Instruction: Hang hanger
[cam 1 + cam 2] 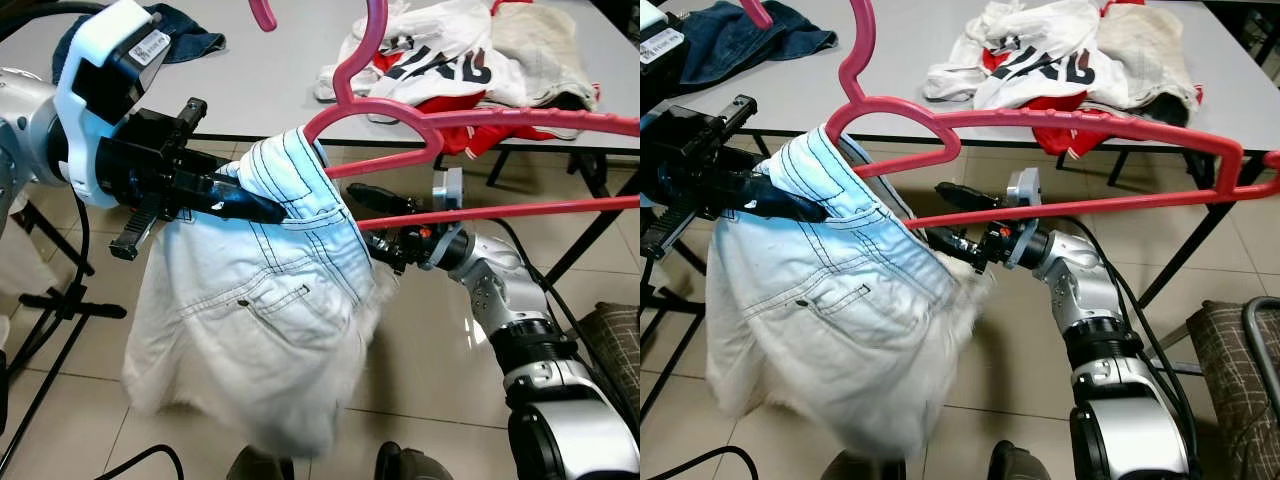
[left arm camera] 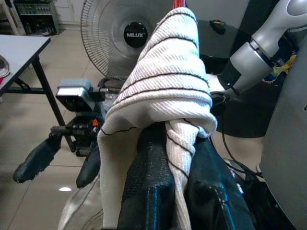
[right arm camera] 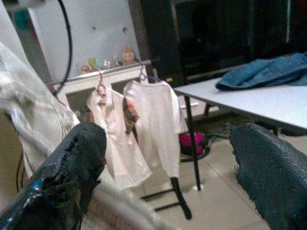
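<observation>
Nearest item: white denim shorts [image 1: 270, 330], waistband pulled over one end of pink hanger [image 1: 1090, 125], hem hanging free above floor. L tool [image 2: 175, 182] is clamped tight on the bunched waistband; in L wrist view both black fingers [image 2: 146, 191] squeeze a fold of the cloth. R tool [image 3: 168, 172] stands wide apart, nothing between its fingers; it sits just beside the shorts' right edge, under the hanger's lower bar, contact w/ bar cannot be told.

Key relation: hanger's long axis runs across the robot, from the shorts at L out past the R arm. Hook [image 1: 365, 40] rises above the shorts, i.e. nearer L tool. Load is thus carried at L end; R end is unsupported.

Beyond: grey desk [image 1: 250, 90] w/ blue jeans [image 1: 190, 35] and a heap of white/red shirts [image 1: 450, 55]. R wrist view shows a far rack w/ white shirts [image 3: 144, 129] hung; likely target, approx. along R tool's heading.
</observation>
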Controlling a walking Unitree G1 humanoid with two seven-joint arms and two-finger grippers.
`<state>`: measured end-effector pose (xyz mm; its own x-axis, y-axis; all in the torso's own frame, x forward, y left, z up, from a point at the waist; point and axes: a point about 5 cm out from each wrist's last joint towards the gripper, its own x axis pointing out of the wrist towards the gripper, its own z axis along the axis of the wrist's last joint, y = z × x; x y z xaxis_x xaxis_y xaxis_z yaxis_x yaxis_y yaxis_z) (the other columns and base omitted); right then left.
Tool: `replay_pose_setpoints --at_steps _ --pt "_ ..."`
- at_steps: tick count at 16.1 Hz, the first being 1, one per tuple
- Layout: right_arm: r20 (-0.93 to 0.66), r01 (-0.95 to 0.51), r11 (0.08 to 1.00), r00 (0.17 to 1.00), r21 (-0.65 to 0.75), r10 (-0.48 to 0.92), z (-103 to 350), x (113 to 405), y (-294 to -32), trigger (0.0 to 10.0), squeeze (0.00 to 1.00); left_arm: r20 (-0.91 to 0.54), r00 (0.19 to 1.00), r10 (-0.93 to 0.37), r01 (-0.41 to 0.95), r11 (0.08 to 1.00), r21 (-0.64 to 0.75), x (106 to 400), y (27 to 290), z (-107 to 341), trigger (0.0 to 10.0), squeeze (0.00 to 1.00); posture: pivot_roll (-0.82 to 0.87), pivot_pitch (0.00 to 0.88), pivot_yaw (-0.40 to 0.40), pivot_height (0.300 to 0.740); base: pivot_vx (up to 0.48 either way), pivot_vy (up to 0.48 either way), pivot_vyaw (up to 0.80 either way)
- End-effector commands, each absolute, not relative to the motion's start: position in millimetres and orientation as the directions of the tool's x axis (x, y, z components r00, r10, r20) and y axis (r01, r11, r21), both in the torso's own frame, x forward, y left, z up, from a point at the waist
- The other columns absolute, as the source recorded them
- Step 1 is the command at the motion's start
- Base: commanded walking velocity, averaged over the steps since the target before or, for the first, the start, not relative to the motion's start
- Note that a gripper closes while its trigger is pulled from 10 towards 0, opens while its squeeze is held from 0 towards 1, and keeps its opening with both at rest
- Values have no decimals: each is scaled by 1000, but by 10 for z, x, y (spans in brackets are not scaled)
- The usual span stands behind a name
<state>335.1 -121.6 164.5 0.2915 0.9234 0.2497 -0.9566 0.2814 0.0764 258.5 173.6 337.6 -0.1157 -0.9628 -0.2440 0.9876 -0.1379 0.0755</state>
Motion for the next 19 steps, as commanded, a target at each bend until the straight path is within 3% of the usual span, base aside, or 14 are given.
replay_pose_setpoints --at_steps 1,3,5,7,8,11,15,17,19 --pt "269 -957 281 292 78 918 1688 3340 -1233 10000 0 -234 -123 -964 980 -155 123 2562 1728 3466 0 0 103 121 66 740 0 0 0" --pt "239 -936 336 351 100 905 1625 3349 -1320 10000 0 -259 -81 -962 986 -116 120 2612 1746 3382 0 0 95 122 73 740 0 0 0" --pt "132 -874 465 481 138 866 1431 3364 -1431 10000 0 -359 -4 -934 992 -48 115 2682 1759 3095 0 0 82 123 80 740 0 0 0" --pt "-24 -711 686 692 154 722 1056 3253 -1574 10000 0 -313 147 -938 989 134 62 2822 1726 2564 0 0 58 125 91 740 0 0 0" --pt "-75 -635 755 755 163 651 903 3154 -1630 10000 0 -285 276 -918 961 267 68 2901 1734 2316 0 0 47 127 96 740 0 0 0" --pt "-208 -452 873 850 185 484 579 2820 -1722 10000 0 -215 582 -784 809 586 56 2989 1742 1866 0 0 -4 125 104 740 0 0 0" --pt "-282 -255 955 915 150 288 432 2634 -1735 10000 0 -204 723 -660 679 733 33 2927 1759 1548 0 0 -58 128 124 740 0 0 0" --pt "-242 -174 981 952 87 190 600 2543 -1595 10000 0 -157 866 -474 476 879 -28 2777 1820 1209 0 0 -83 130 121 740 0 0 0" --pt "-236 -154 986 958 57 163 645 2541 -1602 10000 0 -165 882 -442 441 896 -41 2674 1772 1111 0 0 -85 128 112 740 0 0 0"
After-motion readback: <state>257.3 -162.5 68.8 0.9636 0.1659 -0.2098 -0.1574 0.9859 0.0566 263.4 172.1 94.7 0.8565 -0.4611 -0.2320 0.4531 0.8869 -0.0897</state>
